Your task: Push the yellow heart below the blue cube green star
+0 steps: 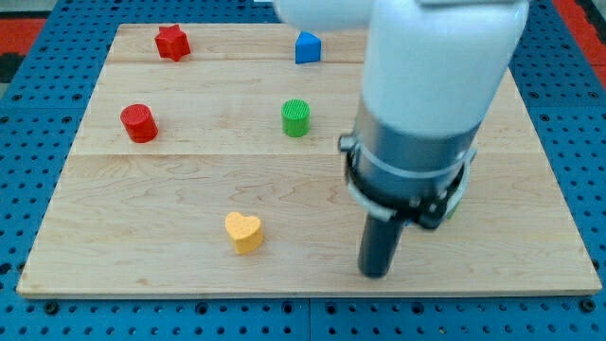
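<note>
Resting on the desk [170,189], my tip [376,273] sits well right of the yellow heart [243,232] near the view's bottom; the green cylinder [295,117] and blue cube [307,47] stand above, red blocks left. No fingers here.

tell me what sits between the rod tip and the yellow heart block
Nothing: in the camera view only bare wooden board lies between my tip and the yellow heart block, which sits toward the view's left of the tip.
</note>
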{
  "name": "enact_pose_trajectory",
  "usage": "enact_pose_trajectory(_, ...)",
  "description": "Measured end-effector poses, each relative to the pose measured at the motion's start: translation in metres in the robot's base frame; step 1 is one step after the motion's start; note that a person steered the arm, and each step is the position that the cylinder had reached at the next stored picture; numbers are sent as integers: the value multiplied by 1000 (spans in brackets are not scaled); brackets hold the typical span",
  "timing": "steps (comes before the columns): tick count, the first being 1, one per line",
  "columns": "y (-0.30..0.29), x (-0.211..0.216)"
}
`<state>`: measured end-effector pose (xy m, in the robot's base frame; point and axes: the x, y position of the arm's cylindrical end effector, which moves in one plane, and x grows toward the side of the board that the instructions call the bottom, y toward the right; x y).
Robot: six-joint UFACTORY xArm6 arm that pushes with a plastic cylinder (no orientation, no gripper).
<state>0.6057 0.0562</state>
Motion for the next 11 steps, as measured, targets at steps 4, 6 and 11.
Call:
enact_pose_trajectory(4, -98, -55)
enact_pose_trajectory(6, -55, -43)
enact_pose_trajectory(11, 184, -28)
